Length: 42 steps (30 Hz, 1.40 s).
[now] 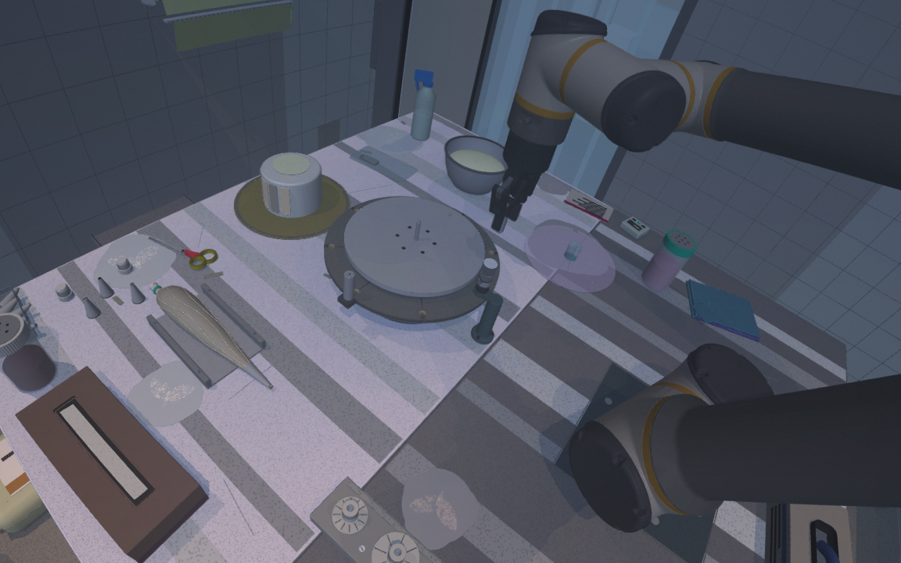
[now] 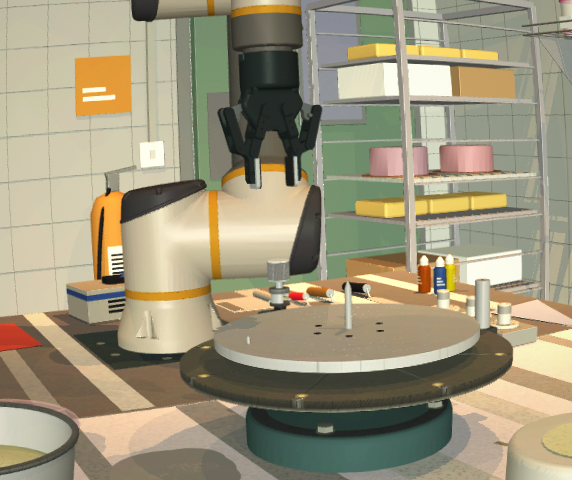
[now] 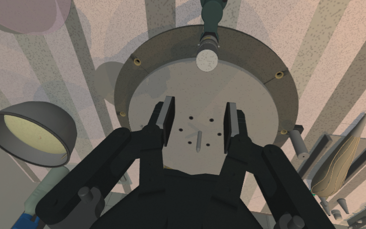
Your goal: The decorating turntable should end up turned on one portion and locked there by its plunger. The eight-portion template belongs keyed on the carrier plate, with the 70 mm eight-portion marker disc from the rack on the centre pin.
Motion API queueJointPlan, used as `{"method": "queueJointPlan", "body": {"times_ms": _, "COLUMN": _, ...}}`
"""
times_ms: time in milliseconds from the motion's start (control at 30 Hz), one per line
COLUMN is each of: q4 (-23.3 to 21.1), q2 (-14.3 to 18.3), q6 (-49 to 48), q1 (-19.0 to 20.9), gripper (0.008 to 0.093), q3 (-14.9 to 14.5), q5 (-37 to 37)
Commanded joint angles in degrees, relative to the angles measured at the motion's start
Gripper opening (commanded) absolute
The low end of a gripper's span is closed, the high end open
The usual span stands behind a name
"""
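Observation:
The pale round carrier plate [image 1: 412, 244] [image 2: 347, 336] [image 3: 203, 119] sits on the dark turntable ring [image 1: 412, 301] [image 2: 346, 385], with the thin centre pin [image 1: 417, 231] [image 2: 347, 306] [image 3: 198, 141] standing bare amid several small holes. The knurled plunger knob [image 1: 490, 269] [image 2: 278, 281] [image 3: 207, 57] stands at the ring's edge by a dark green post [image 1: 487, 318]. A translucent pink disc [image 1: 570, 255] lies on the bench right of the turntable. The rack [image 1: 370, 532] with discs sits at the near bench edge. My gripper [image 1: 503, 210] [image 2: 273, 178] [image 3: 197, 121] hangs above the turntable's far side, open and empty.
A brown box [image 1: 109, 462] lies at the near left corner. A bowl of cream [image 1: 475, 164] [image 3: 30, 134] stands just beside my gripper, and a cake on a board [image 1: 291, 185] left of the turntable. A piping bag [image 1: 212, 332], nozzles and scissors [image 1: 198, 257] lie on the left.

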Motion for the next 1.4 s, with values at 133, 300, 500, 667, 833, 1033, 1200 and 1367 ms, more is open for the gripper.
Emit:
{"method": "queueJointPlan", "body": {"times_ms": 133, "q4": -4.3, "q2": 1.5, "q6": 0.0, "q1": 0.0, "gripper": 0.052, "q3": 3.0, "q5": 0.0}}
{"method": "queueJointPlan", "body": {"times_ms": 300, "q4": -9.2, "q2": 3.5, "q6": 0.0, "q1": 0.0, "gripper": 0.052, "q3": 5.8, "q5": 0.0}}
{"method": "queueJointPlan", "body": {"times_ms": 500, "q4": -10.4, "q2": 4.0, "q6": 0.0, "q1": 0.0, "gripper": 0.052, "q3": 6.3, "q5": 0.0}}
{"method": "queueJointPlan", "body": {"times_ms": 667, "q4": -10.6, "q2": 4.1, "q6": 0.0, "q1": 0.0, "gripper": 0.052, "q3": 6.5, "q5": 0.0}}
{"method": "queueJointPlan", "body": {"times_ms": 833, "q4": -11.1, "q2": 4.4, "q6": 0.0, "q1": 0.0, "gripper": 0.052, "q3": 6.7, "q5": 0.0}}
{"method": "queueJointPlan", "body": {"times_ms": 1033, "q4": -12.1, "q2": 4.9, "q6": 0.0, "q1": 0.0, "gripper": 0.052, "q3": 7.3, "q5": 0.0}}
{"method": "queueJointPlan", "body": {"times_ms": 1200, "q4": -13.3, "q2": 5.5, "q6": 0.0, "q1": 0.0, "gripper": 0.052, "q3": 7.9, "q5": 0.0}}
{"method": "queueJointPlan", "body": {"times_ms": 1367, "q4": -14.5, "q2": 6.1, "q6": 0.0, "q1": 0.0, "gripper": 0.052, "q3": 8.5, "q5": 0.0}}
